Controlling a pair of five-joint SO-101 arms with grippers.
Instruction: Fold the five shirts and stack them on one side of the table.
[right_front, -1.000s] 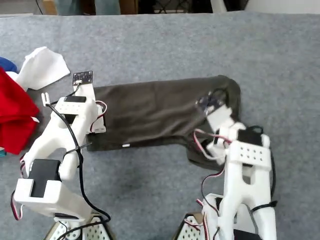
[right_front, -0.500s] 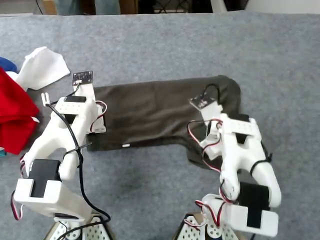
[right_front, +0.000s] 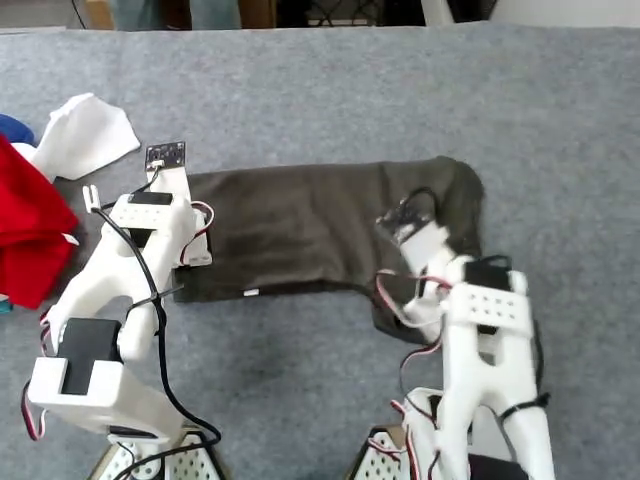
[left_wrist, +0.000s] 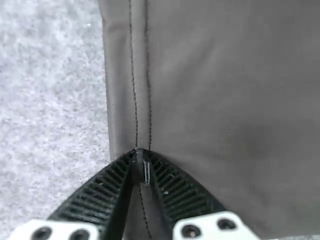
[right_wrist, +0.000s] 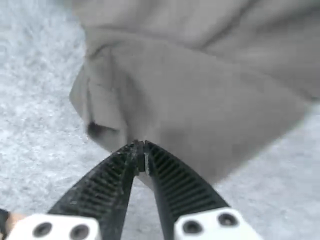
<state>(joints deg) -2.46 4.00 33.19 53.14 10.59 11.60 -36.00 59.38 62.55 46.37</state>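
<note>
High view: the dark shirt (right_front: 300, 225) lies lengthwise between the arms — left gripper (left_wrist: 141, 156) clenched on its hem, right gripper (right_wrist: 140, 148) pinching the opposite end.

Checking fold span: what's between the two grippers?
High view: the dark shirt, lying flat, nothing else; left gripper shut on its stitched hem, right gripper on its bunched end.

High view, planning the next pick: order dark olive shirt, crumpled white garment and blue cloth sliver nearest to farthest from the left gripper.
1. Centre: dark olive shirt, clamped in left gripper.
2. Back left: crumpled white garment.
3. Left edge: blue cloth sliver.
</note>
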